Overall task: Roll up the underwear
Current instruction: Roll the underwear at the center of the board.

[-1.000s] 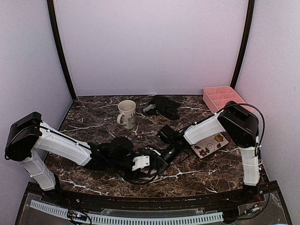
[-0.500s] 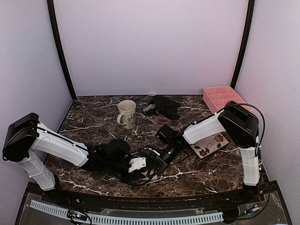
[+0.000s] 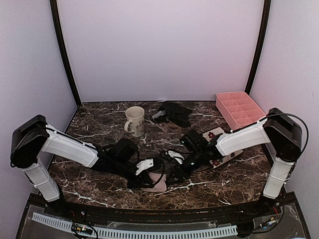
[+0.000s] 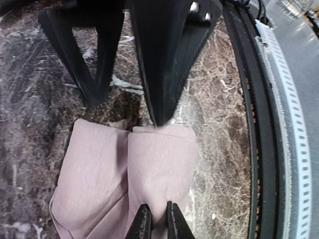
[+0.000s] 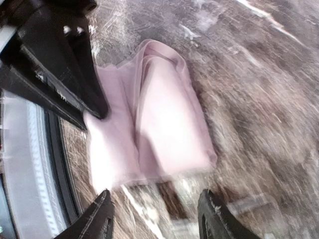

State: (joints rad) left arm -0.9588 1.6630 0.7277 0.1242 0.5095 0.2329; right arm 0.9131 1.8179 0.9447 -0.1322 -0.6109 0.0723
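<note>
1. The pink underwear (image 3: 152, 182) lies folded in layers at 6 o'clock on the table (image 3: 99, 127), close to the near edge. In the left wrist view one long side of the cloth runs beside the black edge rail (image 4: 249, 124), with a narrow band of marble between them.
2. A raised fold at one end of the pink underwear is pinched by the left gripper (image 4: 158, 211). Its fingers are almost together, with cloth between them.
3. The right gripper (image 5: 155, 195) is held at about 3 o'clock of the garment. Its jaws stand apart and nothing is seen between them. That view is blurred, so contact with the cloth cannot be judged.
4. Bare marble is seen beyond the left gripper and arm toward 10 o'clock and 12 o'clock, up to the mug (image 3: 135, 121).
5. The black underwear (image 3: 174, 113) is bunched at 12 o'clock, near the back wall and well apart from the pink one.
6. A pink divided tray (image 3: 223, 110) sits in the 2 o'clock corner. A flowered plate (image 3: 213, 133) at 3 o'clock is partly covered by the right arm.
</note>
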